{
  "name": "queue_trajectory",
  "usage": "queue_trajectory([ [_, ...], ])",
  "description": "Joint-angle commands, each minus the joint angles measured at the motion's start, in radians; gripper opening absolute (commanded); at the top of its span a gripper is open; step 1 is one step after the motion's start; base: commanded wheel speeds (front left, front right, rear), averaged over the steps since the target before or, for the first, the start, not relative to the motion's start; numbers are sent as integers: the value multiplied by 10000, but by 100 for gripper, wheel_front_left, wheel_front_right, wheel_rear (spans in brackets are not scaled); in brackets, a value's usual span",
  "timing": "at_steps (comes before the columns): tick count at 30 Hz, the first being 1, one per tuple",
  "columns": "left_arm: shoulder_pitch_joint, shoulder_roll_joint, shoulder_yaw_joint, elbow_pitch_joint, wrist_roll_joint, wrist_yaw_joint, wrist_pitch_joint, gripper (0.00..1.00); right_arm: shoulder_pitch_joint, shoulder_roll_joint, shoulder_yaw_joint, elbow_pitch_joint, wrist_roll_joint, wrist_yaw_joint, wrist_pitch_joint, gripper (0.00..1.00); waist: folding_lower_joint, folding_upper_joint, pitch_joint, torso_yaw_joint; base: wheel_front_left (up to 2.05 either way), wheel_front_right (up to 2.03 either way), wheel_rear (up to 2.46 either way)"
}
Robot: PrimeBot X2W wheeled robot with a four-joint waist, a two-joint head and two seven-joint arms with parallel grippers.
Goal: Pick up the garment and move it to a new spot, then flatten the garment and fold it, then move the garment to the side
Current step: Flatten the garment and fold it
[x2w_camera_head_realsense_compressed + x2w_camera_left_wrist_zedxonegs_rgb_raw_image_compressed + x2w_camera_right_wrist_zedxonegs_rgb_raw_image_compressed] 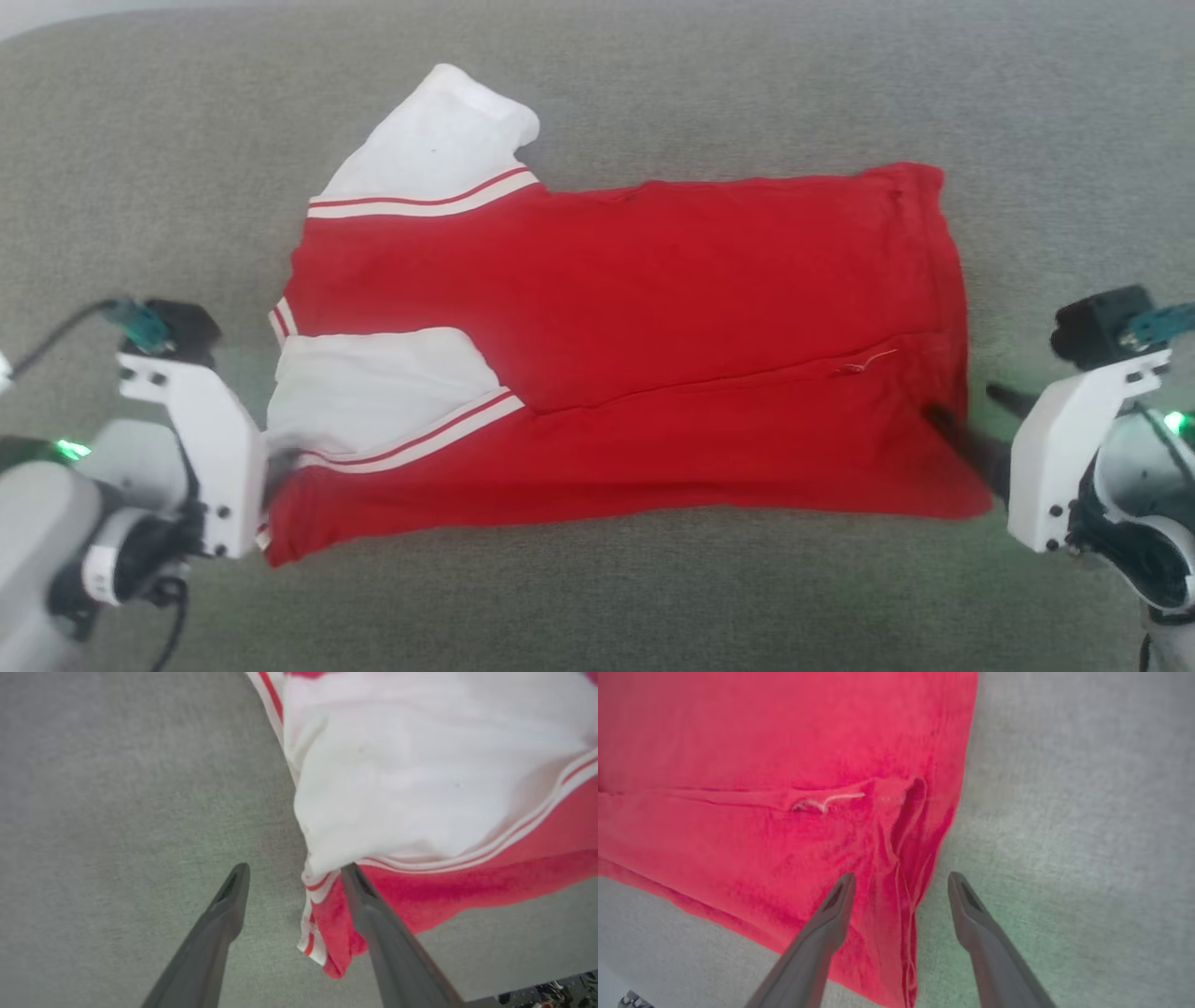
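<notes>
On the grey fabric surface point(653, 597) in front of the robot, the garment point(635, 355) lies partly folded and plain red side up. Its white sleeves are toward the robot's left and its hem toward the right. One sleeve point(439, 149) sticks out on the far side, and the other point(373, 383) lies on top of the red cloth. A long edge of red fabric runs across the body, and a loose pale thread point(831, 800) shows near the hem.

The left gripper point(294, 870) is at the sleeve-end near corner with its jaws spread wide, holding nothing. One finger point(224, 914) is over bare grey, and the other point(373, 924) lies against the striped corner.

The right gripper point(901, 877) is at the hem-end near corner, also spread wide and gripping nothing. One of its fingers point(826, 924) is over red cloth and the other point(976, 924) over grey, with the rumpled hem edge between them.
</notes>
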Motion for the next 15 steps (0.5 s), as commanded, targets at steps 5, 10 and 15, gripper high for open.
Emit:
queue_trajectory([
  [5, -486, 679, 360, -746, 320, 314, 163, 100, -255, 177, -62, -593, -243, 0, -1308, 100, 0, 0, -75, -423, 0, 0, 0],
  [10, -1184, 825, 654, -671, 556, 128, -44, 100, -629, 575, 49, -890, -711, 0, -2972, 100, 0, 0, 29, -1068, 0, 0, 0],
  [15, -2258, 600, 826, 226, 837, -527, -406, 100, -1085, 1205, 133, -674, -1468, 0, -5030, 100, 0, 0, 328, -1855, 0, 0, 0],
])
